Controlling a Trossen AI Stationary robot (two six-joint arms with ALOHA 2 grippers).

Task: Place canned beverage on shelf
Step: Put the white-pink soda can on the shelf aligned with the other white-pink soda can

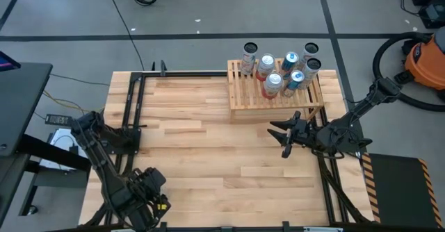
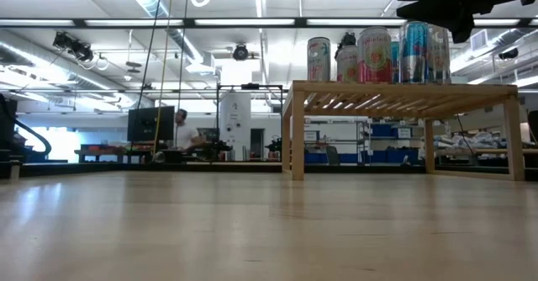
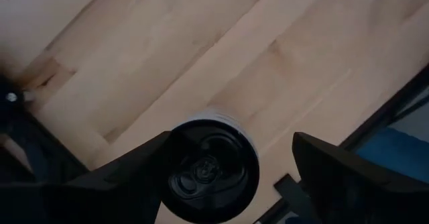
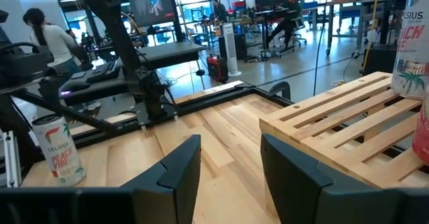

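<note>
From above, the shelf (image 1: 276,92) sits at the far right of my worktop (image 1: 201,148) with a cluster of cans (image 1: 281,73) standing on its slats. My right hand (image 1: 285,135) hangs just in front of it, fingers spread and empty. My left hand (image 1: 142,190) is parked at the near left corner.

Low camera: the shelf (image 2: 403,96) stands on its legs with the cans (image 2: 378,54) upright on top, and my right arm is a dark shape above them.

Left wrist cam: I'm looking down on a dark can top (image 3: 211,172) between my open fingers (image 3: 348,177); can't really tell if they touch it.

Right wrist cam: fingers (image 4: 295,167) apart, shelf slats (image 4: 335,127) just ahead, and one more can (image 4: 59,150) standing on the worktop well off by the frame.
</note>
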